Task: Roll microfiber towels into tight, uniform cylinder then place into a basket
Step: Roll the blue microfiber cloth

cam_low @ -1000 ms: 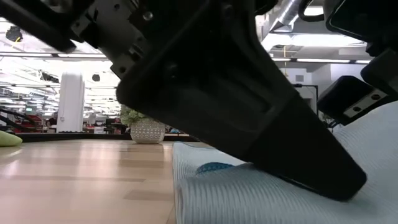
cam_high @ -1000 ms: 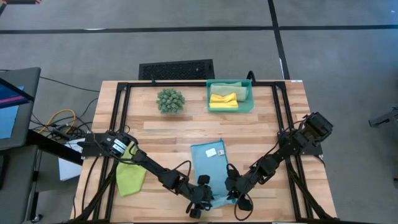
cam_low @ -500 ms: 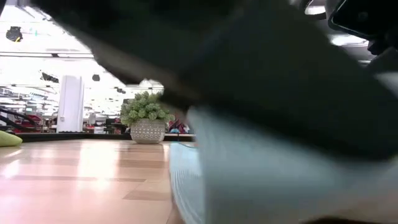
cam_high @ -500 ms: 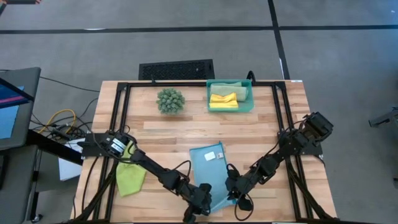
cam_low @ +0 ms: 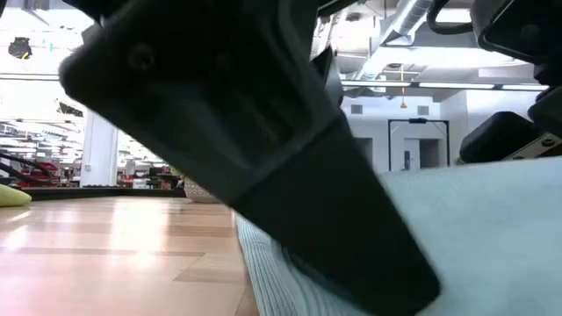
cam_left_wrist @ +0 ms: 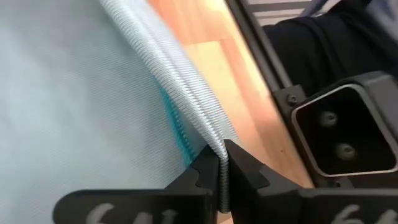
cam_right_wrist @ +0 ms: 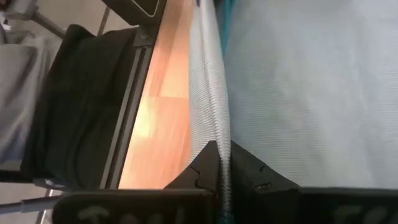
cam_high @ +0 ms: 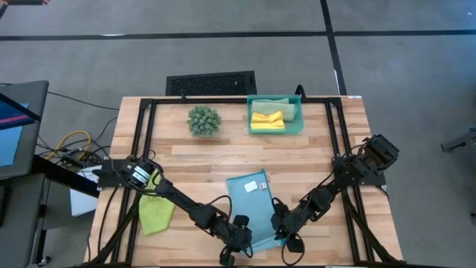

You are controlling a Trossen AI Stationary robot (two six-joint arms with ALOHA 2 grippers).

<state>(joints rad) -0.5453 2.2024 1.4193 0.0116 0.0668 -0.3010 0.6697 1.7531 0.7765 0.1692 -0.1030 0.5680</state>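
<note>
At the desk's [cam_high: 193, 152] near edge both grippers are down on the near hem of the blue towel [cam_high: 249, 199], one at each near corner. The left gripper [cam_left_wrist: 222, 163] has its jaws shut on the doubled hem – its wrist view shows the ribbed edge pinched flat between the two fingers. The right gripper [cam_right_wrist: 222, 163] likewise has its jaws nearly closed with the folded hem caught between them. Holding both corners at once looks meant to keep the edge straight, so that the roll can start even across the towel's width and come out tight.

The two arms reach inward and low from the desk's sides, forming a V whose tips meet at the towel; the wrists are tipped down so the fingers slant down toward the wood. In the low view the towel's lifted edge fills the foreground behind a dark finger.

The rest of the blue towel lies flat, spreading away from the grippers toward the middle of the desk – not yet rolled, by my reading. A lime towel [cam_high: 155, 212] sits crumpled at the left, under the left arm, waiting its turn.

Farther back stand a plant ball [cam_high: 204, 120] and, to its right, the basket [cam_high: 297, 125], which already holds a yellow towel [cam_high: 267, 120] and a sage one [cam_high: 274, 103] behind it. Beyond the desk's far edge lies a grille [cam_high: 211, 83]
</note>
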